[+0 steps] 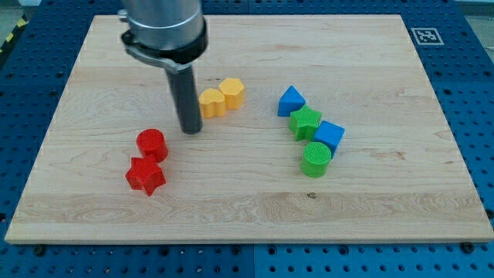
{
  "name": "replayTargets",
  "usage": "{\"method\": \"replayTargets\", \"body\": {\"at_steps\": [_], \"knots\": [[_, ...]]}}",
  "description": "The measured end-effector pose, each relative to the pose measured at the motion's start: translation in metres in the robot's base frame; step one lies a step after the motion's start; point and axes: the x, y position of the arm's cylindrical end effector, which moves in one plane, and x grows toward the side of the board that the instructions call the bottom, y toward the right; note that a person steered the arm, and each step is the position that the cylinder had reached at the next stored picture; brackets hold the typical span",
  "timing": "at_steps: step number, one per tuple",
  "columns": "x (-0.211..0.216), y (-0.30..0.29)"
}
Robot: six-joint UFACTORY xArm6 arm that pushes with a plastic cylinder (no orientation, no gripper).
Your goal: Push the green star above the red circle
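- Since the arm ends in a plain dark rod, there are no fingers to read as apart or together; my tip (191, 130) rests on the worktop (247, 216) and holds nothing.
- Tip sits just to the view's left of the yellow pair, near the lower yellow block (211, 103), apparently not touching it.
- Tip is up and to the view's right of the red circle (151, 144), a small gap between them.
- Green star (306, 122) lies well to the view's right of the tip, in the right-hand cluster.
- Star looks flat on the worktop, points visible, top face a bright green.
- Star touches or nearly touches the blue triangle (291, 101) above it and the blue cube (329, 137) at its lower right; can't tell which.
- Green cylinder (316, 159) sits just below the star.
- Red star (146, 176) lies directly below the red circle, touching it.
- Second yellow block (232, 93) is up-right of the first, touching.
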Motion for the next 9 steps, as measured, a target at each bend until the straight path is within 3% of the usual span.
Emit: {"method": "replayTargets", "body": {"at_steps": [3, 5, 7, 9], "knots": [[-0.047, 0.12], [-0.045, 0.233], [-0.001, 0.221], [0.0, 0.148]]}}
